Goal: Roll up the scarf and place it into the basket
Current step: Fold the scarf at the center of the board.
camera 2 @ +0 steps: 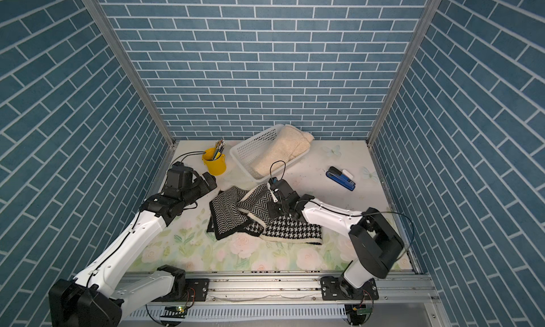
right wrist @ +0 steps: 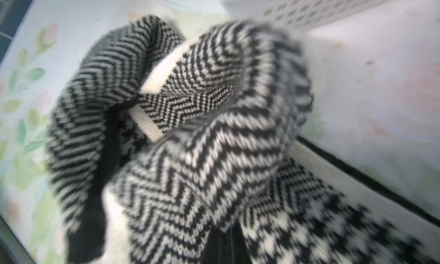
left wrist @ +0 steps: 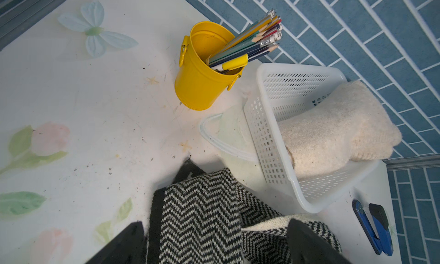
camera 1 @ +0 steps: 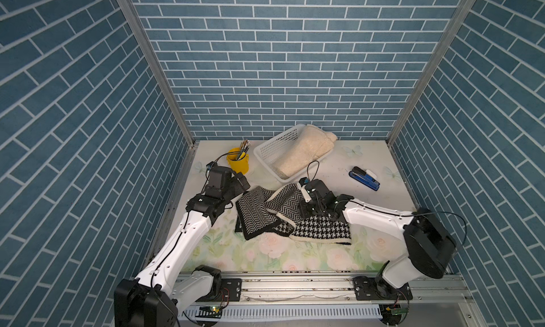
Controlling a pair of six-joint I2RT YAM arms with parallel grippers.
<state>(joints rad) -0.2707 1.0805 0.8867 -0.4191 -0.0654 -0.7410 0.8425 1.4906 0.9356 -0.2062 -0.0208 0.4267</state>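
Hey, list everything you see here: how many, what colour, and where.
scarf: one, black and white, crumpled mid-table
basket: one, white, back of table
knit roll: one, cream, in the basket
bucket: one, yellow, left of the basket
pencils and pens: several, mixed colours, in the bucket
stapler: one, blue and black, table's right side
table: one, white floral cover, under everything
left end effector: one, black, open, by the scarf's left edge
right end effector: one, black, shut on the scarf
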